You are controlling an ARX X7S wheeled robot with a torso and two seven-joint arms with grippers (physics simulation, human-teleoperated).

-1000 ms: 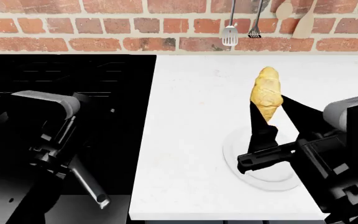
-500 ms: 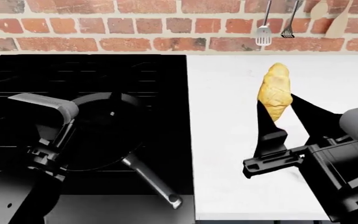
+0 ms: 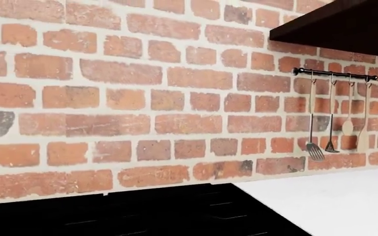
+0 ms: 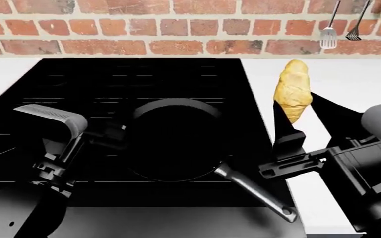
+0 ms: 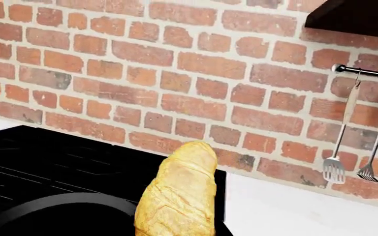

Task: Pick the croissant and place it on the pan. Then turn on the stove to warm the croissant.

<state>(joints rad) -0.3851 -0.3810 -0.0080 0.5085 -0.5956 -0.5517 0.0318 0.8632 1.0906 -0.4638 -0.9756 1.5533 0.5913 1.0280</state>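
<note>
step 1 of 2, carry phase: your right gripper [image 4: 297,116] pinches croissant [image 4: 292,90] upright, raised over counter just beside stove [image 4: 78,89]; pan [image 4: 172,144] sits on burner; next swing toward pan, lower, release; left gripper [image 4: 111,133] jaws: cannot tell

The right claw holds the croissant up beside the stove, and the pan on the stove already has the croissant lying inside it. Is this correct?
Not quite. In the head view the pan on the stove is empty; the croissant is only in the right claw, off to the pan's right.
</note>
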